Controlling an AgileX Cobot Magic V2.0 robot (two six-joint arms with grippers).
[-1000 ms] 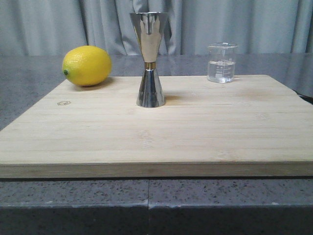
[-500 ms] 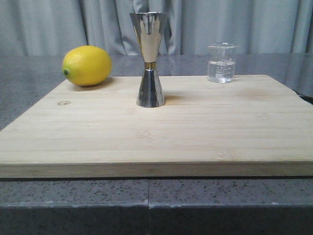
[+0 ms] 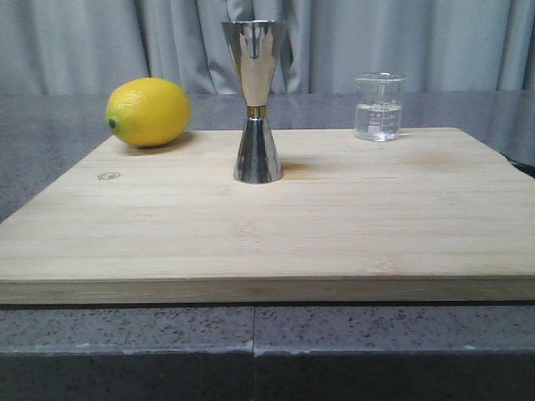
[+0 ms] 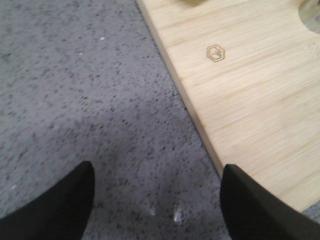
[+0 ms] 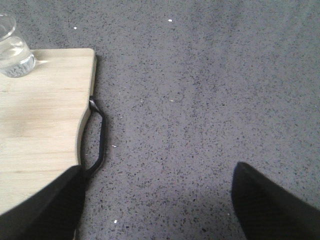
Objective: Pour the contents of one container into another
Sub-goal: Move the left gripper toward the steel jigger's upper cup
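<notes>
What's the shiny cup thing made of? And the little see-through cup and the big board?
The jigger looks like polished steel: it mirrors the room, with a thin gold band at its waist. The beaker seems to be clear glass, though clear plastic is possible; you see through it, past white printed marks. The board looks like pale bamboo or wood, showing straight grain.

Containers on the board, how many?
2. The steel jigger stands upright near the middle of the cutting board. The glass beaker, holding clear liquid, sits at the board's far right corner. A lemon is at far left; nothing seems hidden.
</notes>
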